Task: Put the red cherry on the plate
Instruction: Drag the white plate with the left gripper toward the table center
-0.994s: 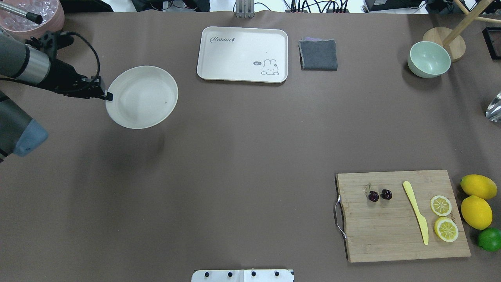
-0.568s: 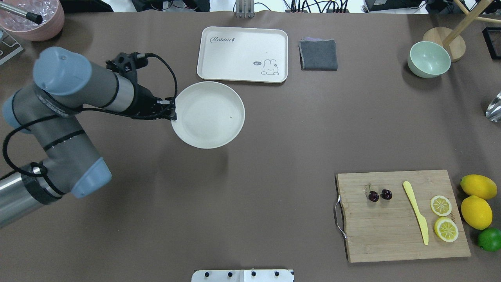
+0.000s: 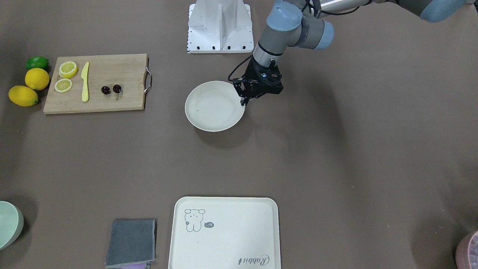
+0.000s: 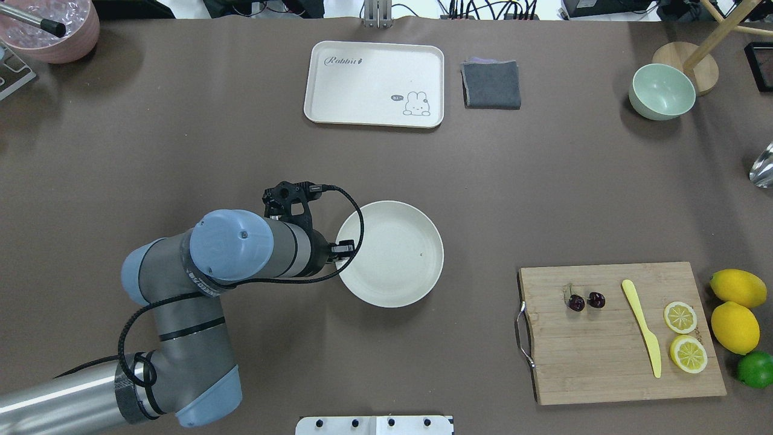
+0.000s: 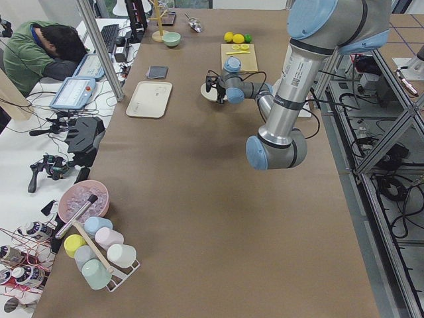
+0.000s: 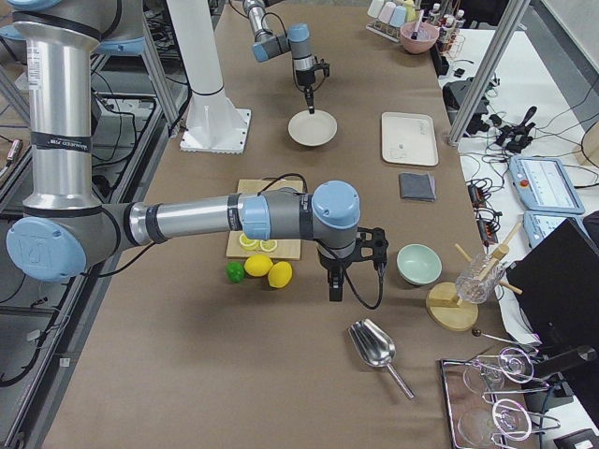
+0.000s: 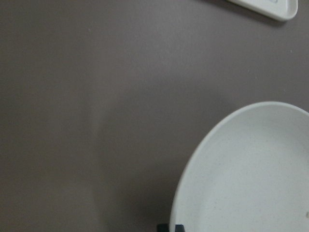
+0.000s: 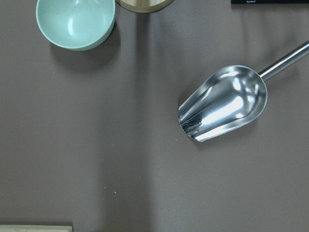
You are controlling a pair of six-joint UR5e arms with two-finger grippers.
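1. The small, dark-red, glossy cherry pair (image 4: pixel 586 300) lies unmoved on the wooden cutting board (image 4: pixel 604 362).
2. The round off-white plate (image 4: pixel 398 272) has travelled from beside the cream tray (image 4: pixel 374 60) to the middle of the brown worktop (image 4: pixel 483 181), its rim pinched in the closed left end effector (image 4: pixel 343 249).
3. Whether the right end effector (image 6: pixel 335 290) is open cannot be told.

1. The left arm (image 4: pixel 181 314) comes in low from the left, with the elbow folded and the wrist turned steeply down toward the tabletop (image 4: pixel 386 175).
2. The left gripper (image 4: pixel 343 249) has its fingers (image 7: pixel 169 228) clamped on the rim of the plate (image 4: pixel 392 254).
3. The right arm (image 6: pixel 187 220) is stretched out level. The right gripper (image 6: pixel 335 283) points straight down, and its finger gap is unreadable.
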